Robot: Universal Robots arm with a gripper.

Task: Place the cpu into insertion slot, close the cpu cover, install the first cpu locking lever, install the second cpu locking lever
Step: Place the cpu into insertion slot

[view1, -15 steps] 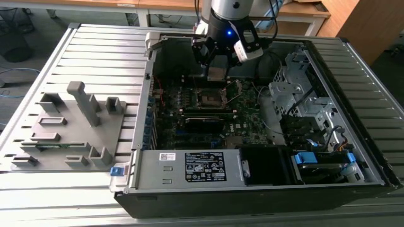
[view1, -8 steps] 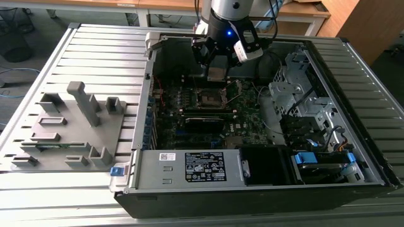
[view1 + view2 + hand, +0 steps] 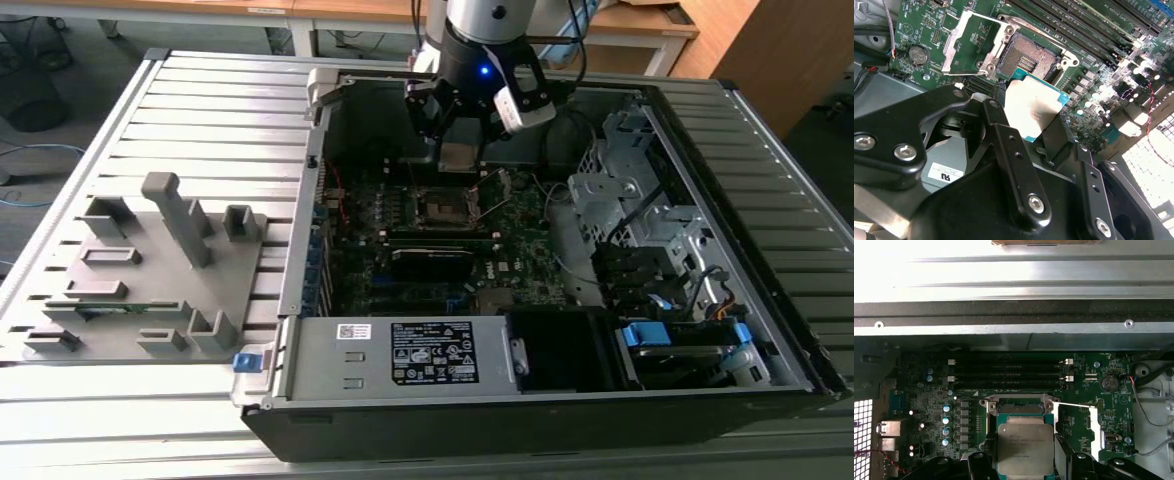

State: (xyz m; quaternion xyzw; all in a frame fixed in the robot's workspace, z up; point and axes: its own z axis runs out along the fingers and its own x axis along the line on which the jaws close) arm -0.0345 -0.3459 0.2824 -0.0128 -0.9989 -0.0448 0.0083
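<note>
Inspection of my own station, as found.

My gripper [image 3: 1025,461] hangs inside the open computer case [image 3: 400,400], above the circuit board [image 3: 1094,380]. My jaws are closed part-way onto the cpu [image 3: 1025,447], one finger [image 3: 1004,135] against each of two opposite edges. The grip looks square in both wrist views, with the chip's dull metal top facing the camera in each. In the exterior view the cpu [image 3: 458,155] sits clear of the board, not yet seated.

The insertion slot [image 3: 1026,60] lies open and bare just past the chip, its contact field exposed. In the first wrist view the chip overlaps the near part of the slot [image 3: 1019,407], so I cannot tell how well they line up.

The cpu cover [image 3: 953,42] is swung back off the socket (hinged open to one side), lying over the board near the coin battery [image 3: 916,54].

A grey fixture tray [image 3: 147,290] stands outside the case on the exterior view's left, well apart from me.
</note>
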